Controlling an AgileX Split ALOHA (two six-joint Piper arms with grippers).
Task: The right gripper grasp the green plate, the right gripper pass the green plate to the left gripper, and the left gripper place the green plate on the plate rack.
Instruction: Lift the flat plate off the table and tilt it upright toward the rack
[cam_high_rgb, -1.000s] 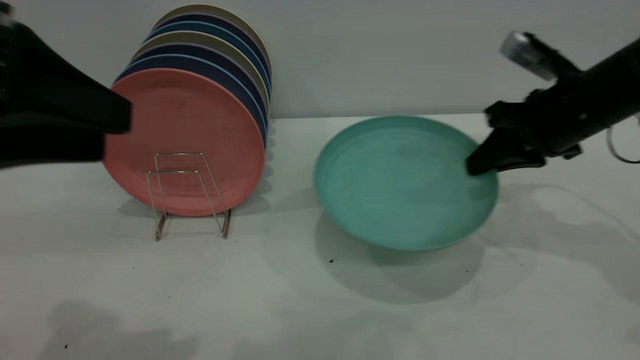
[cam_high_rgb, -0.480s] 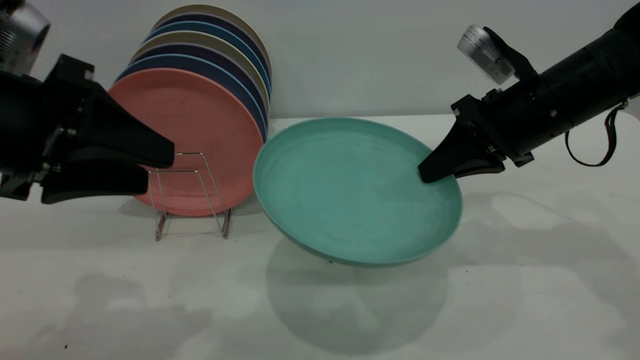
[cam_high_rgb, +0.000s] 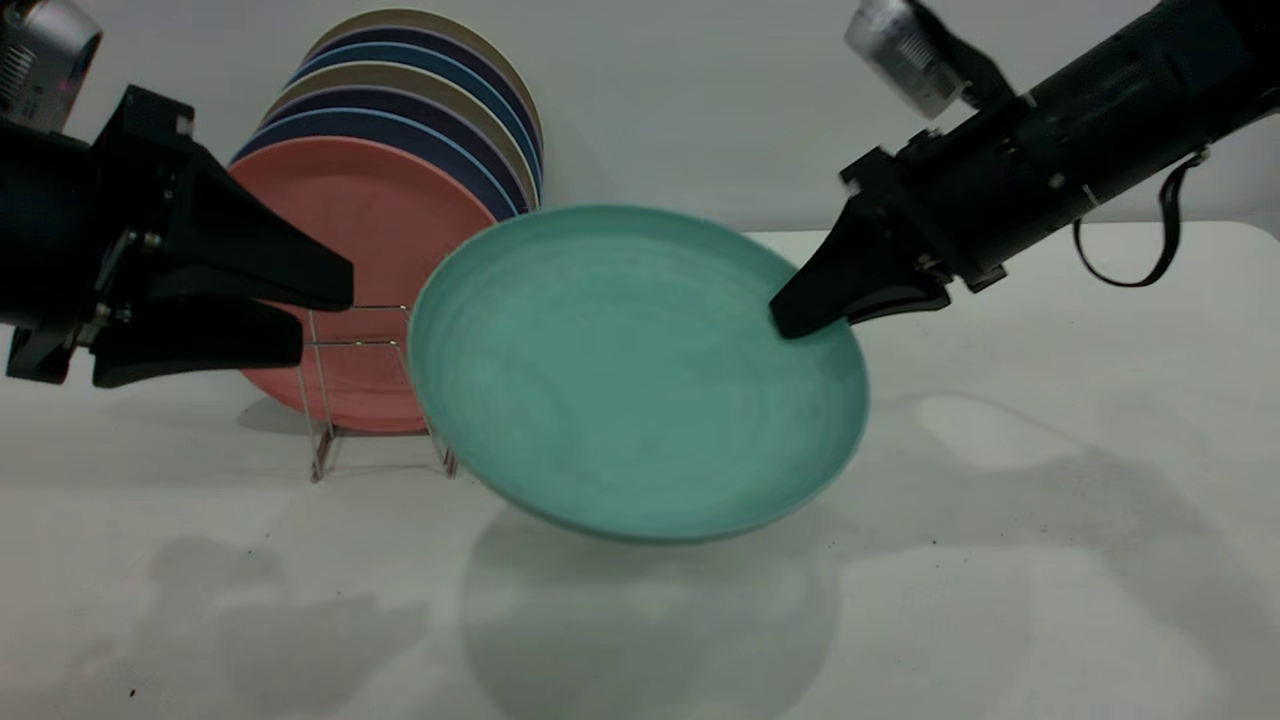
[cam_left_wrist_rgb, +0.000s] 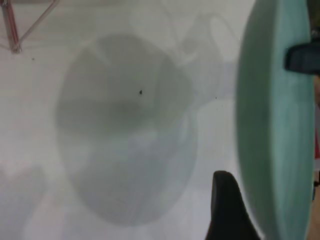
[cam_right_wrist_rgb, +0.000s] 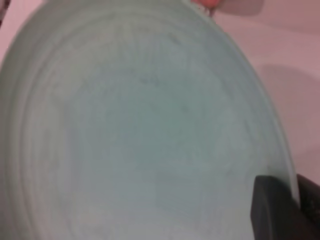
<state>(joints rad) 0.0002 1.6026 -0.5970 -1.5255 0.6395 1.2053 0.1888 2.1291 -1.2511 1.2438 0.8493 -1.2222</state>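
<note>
So the green plate is hanging in the air over the counter, tilted with its face toward the exterior camera, and its left edge is overlapping the plate rack and the salmon-pink plate standing in it. I'm holding it with the right gripper, jaws pinched on the plate's upper right rim. The left gripper is waiting just beside the plate's left edge, jaws parted with a narrow-ish gap, not touching it as far as I can tell.

I'd say I'm in the middle of the handoff. The next move needs the plate's left rim lined up into that gap before the left jaws are closing, and the right ones shouldn't be letting go until then.

Hard to read: the plate is covering part of the rack, so I can't see which slot is free. In the right wrist view the plate is filling nearly everything.
</note>
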